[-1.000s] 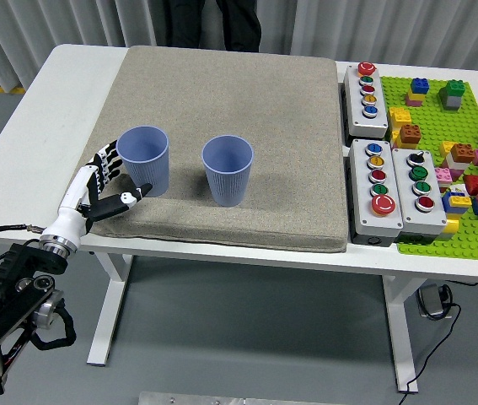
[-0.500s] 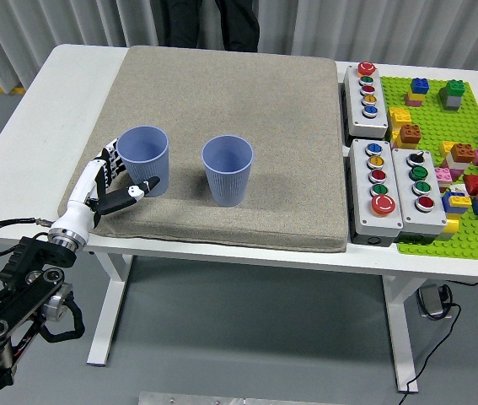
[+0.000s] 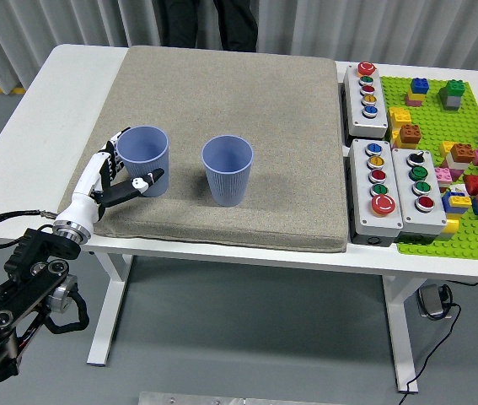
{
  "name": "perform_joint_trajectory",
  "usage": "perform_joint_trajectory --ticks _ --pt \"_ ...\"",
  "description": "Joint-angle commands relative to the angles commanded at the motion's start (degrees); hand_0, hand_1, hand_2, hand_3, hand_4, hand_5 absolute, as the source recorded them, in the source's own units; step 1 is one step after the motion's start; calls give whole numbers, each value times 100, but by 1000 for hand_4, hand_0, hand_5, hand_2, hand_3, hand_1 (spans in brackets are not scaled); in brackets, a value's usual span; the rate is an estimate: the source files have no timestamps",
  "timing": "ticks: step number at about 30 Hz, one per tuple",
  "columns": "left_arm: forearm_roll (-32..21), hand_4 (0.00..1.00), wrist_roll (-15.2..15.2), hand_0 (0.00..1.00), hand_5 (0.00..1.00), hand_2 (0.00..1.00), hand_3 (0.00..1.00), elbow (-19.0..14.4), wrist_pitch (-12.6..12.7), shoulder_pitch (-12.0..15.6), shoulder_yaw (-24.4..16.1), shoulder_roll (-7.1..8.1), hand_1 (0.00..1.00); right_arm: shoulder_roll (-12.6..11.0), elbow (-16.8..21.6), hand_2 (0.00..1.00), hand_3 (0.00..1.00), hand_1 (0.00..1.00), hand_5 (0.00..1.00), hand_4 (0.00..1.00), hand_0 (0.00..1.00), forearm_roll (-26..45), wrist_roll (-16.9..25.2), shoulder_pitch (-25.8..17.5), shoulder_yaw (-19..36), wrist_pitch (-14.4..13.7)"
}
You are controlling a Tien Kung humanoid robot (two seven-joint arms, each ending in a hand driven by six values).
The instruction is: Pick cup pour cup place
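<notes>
A white table stands on a grey floor, with grey curtains behind it. A big tan mat covers most of the table. Two blue cups stand upright on the mat. The left cup is near the mat's left edge and the other cup is to its right, a bit apart. The left hand is spread around the left cup, thumb in front, not squeezing it tight. Button boxes and a green block board sit on the right.
</notes>
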Motion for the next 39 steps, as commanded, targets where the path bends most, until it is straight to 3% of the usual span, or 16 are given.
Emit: perform_joint_trajectory --ticks 15,31,33,34,39 --pt "-59 906 -20 924 217 998 998 181 -30 -249 -7 -134 929 -6 -4 603 598 645 341 7 702 -12 7 43 5 8" --pt "-96 905 4 897 224 996 998 279 -116 -273 15 -164 892 -1 -3 603 598 645 338 9 702 -28 -2 69 11 11" --pt "-116 905 -3 897 224 996 998 279 -71 -278 21 -157 892 -2 -4 603 598 645 338 9 702 -36 0 69 15 13" --pt "-131 905 -9 847 228 958 968 279 -49 -281 24 -157 845 -3 -4 603 599 645 337 9 702 -40 1 70 18 14" --pt "-207 905 -33 847 228 958 968 280 100 -321 74 -174 845 -6 -6 603 599 645 337 9 702 -40 4 89 18 14"
